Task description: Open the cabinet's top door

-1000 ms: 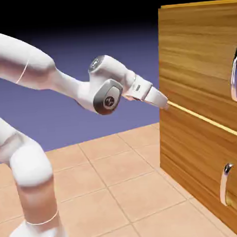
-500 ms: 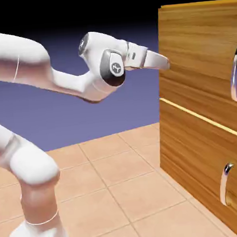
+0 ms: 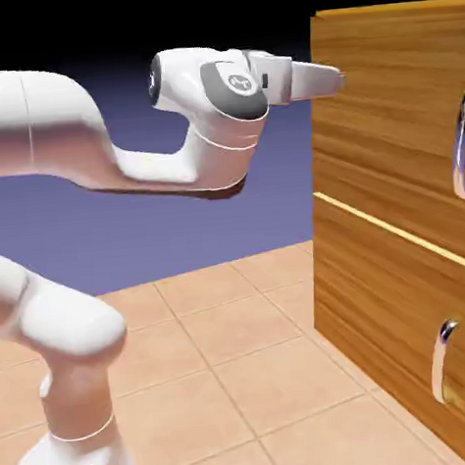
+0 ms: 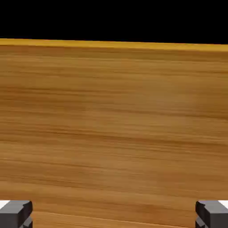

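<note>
The top door (image 3: pixel 390 116) was shut, up high on the cabinet (image 3: pixel 330 293), at the exterior view's right. Its long, bendy silver handle (image 3: pixel 460 150) was near the picture's edge. The gripper (image 4: pixel 114 214) pointed at the door's wood, away from that handle, with its two grey tips wide apart and nothing between them. Below was the lower door (image 3: pixel 381 313) with a smaller silver handle (image 3: pixel 442 363).

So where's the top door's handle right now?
In the exterior view, the long silver handle sits at the right edge, above the shorter lower handle.
</note>
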You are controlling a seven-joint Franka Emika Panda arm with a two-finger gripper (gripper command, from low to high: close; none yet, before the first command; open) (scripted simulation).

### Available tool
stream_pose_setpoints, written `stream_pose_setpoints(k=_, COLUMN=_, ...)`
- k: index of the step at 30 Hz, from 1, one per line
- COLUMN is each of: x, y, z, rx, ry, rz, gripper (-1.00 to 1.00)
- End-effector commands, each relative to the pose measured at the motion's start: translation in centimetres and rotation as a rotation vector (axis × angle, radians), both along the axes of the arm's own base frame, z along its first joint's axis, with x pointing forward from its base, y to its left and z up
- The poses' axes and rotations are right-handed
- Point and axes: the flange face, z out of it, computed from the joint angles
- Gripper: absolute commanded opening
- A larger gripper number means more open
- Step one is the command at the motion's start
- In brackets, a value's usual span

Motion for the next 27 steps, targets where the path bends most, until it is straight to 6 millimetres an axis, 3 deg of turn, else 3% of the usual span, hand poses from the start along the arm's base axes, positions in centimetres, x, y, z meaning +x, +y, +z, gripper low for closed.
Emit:
stream_pose_setpoints(k=1, x=0.0, y=-0.5, z=0.1, rx=0.003, ry=-0.011, rz=0.000, gripper=0.00)
stream_pose_setpoints(k=7, x=0.2, y=-3.9, z=-0.1, rx=0.017, ry=-0.066, rz=-0.001, gripper=0.00)
stream_pose_setpoints(k=14, x=1.1, y=-8.5, z=-1.7, rx=0.032, ry=-0.103, rz=-0.011, gripper=0.00)
stream_pose_setpoints(k=27, x=4.2, y=-17.9, z=-8.3, rx=0.048, ry=-0.090, rz=-0.053, gripper=0.00)
